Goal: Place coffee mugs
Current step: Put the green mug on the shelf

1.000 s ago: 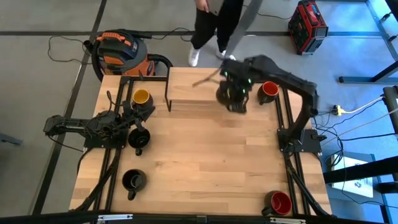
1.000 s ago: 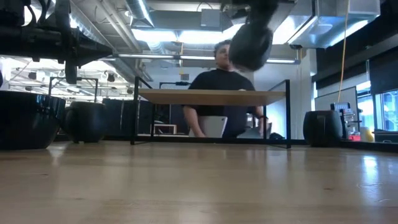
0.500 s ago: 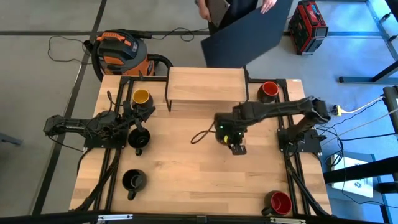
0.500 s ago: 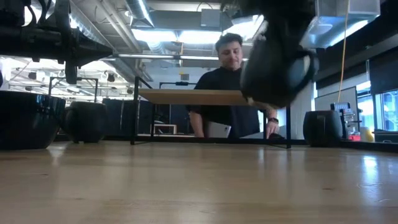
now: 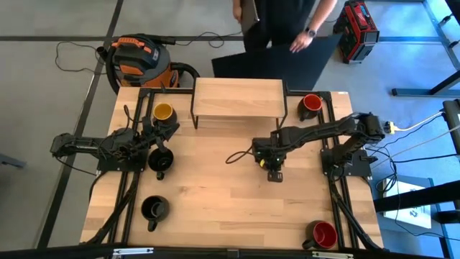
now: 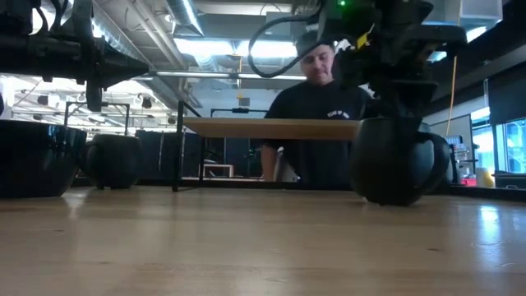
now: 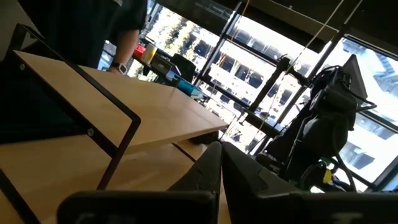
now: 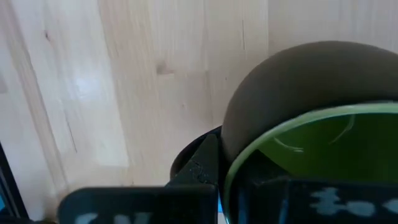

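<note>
Green-lined mug (image 8: pixel 311 143) being gripped at mid-table by the right gripper (image 5: pixel 272 167).

From above, the right arm is reaching across the wooden table (image 5: pixel 215 201) to a spot in front of the raised shelf (image 5: pixel 239 99), while the left gripper (image 5: pixel 159 139) is waiting at the left edge, fingers clenched on nothing, between the yellow mug (image 5: pixel 164 113) and a black mug (image 5: pixel 160 160); another black mug (image 5: pixel 154 208) and two red mugs (image 5: pixel 310 105) (image 5: pixel 323 234) are standing apart, and a person (image 5: pixel 287 18) is leaning in beyond the far edge. At table level, the held mug's base is touching the wood. Looking past the right wrist, the fingers are pinching the rim.
</note>
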